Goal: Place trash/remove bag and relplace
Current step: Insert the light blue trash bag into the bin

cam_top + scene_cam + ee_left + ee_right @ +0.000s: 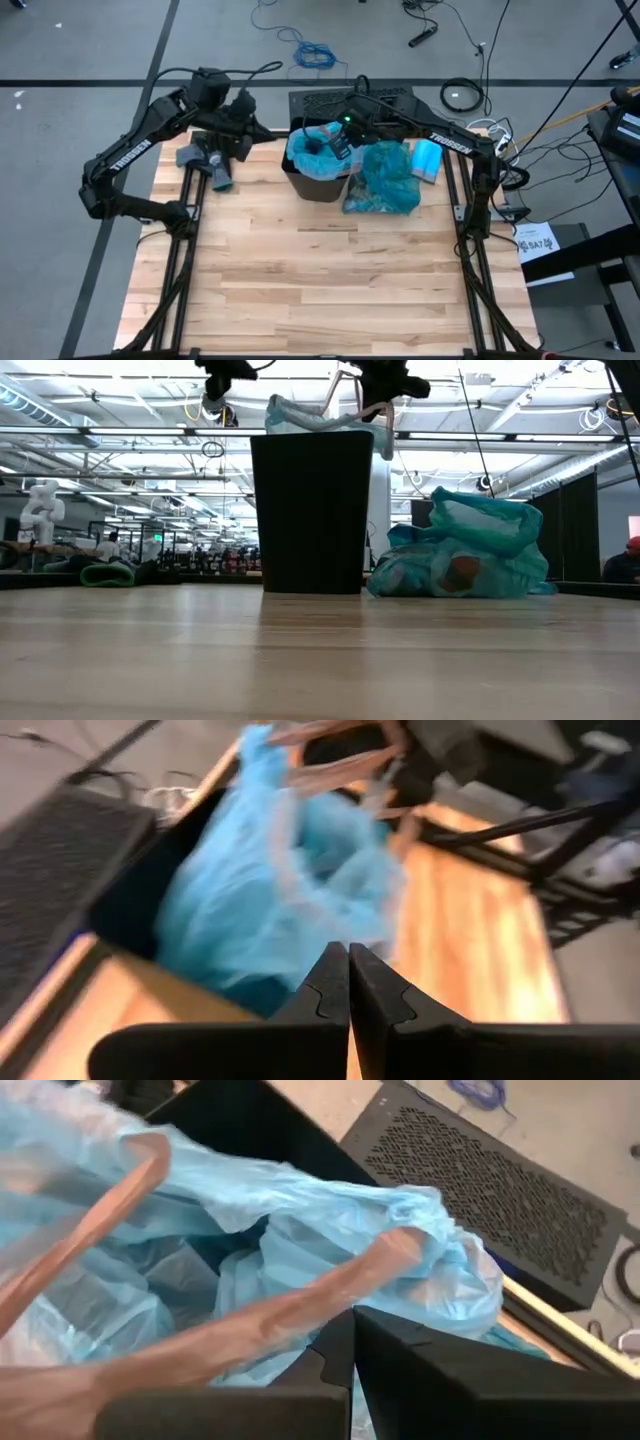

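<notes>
Both of your grippers are up at the far end, shut, over and beside the lined bin.

Nearest you the wooden table (330, 280) is bare planks. Farther in, toward the far right, the bag (385, 178) lies slumped on the table, dark teal and crinkled, with trash (455, 573) showing dimly through its plastic; it sits just right of the black bin (318, 185), close against it. The bin stands upright with a paler sky-blue liner (318, 155) bunched over its rim. Your right gripper (338, 142) hangs over the bin's mouth, fingers pressed together at the liner's folds; you cannot tell whether plastic is pinched. Your left gripper (262, 130) sits just left of the bin's far rim, fingers closed on nothing.
</notes>
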